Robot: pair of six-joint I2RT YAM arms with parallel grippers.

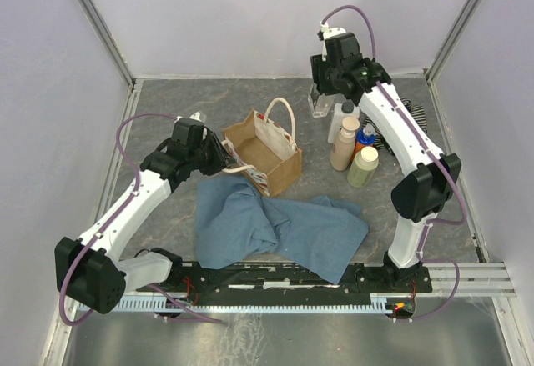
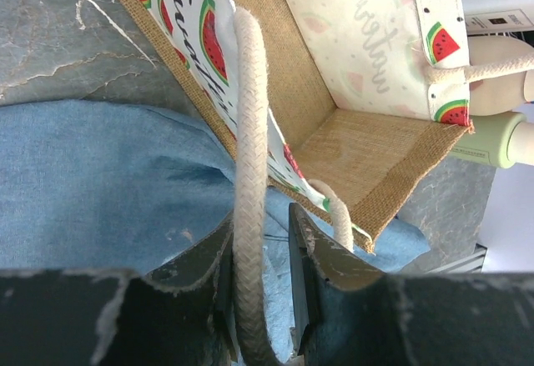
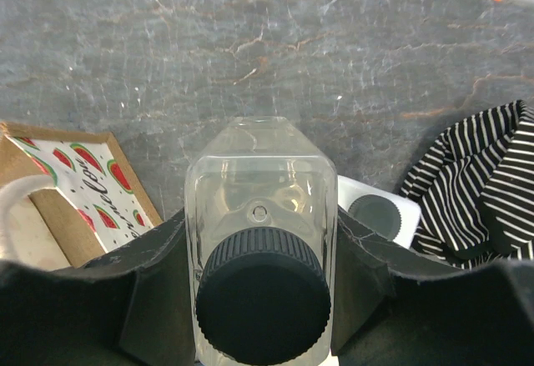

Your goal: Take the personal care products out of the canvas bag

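The canvas bag (image 1: 265,151) stands upright and open left of centre; in the left wrist view its burlap inside (image 2: 359,149) shows nothing in it. My left gripper (image 1: 224,159) (image 2: 260,216) is shut on the bag's near rope handle (image 2: 249,91). My right gripper (image 1: 322,97) (image 3: 260,216) is shut on the clear square bottle (image 1: 319,104) (image 3: 260,174), upright with its dark cap on top, behind the bag. The tan pump bottle (image 1: 344,145), the orange bottle with a blue cap (image 1: 365,138) and the pale yellow-green bottle (image 1: 363,167) stand on the table right of the bag.
A white bottle with a dark cap (image 1: 340,117) (image 3: 380,212) stands right beside the held bottle. The black-and-white striped cloth (image 1: 410,120) (image 3: 476,191) lies behind the bottles. A large blue-grey cloth (image 1: 275,228) (image 2: 100,183) lies crumpled in front of the bag.
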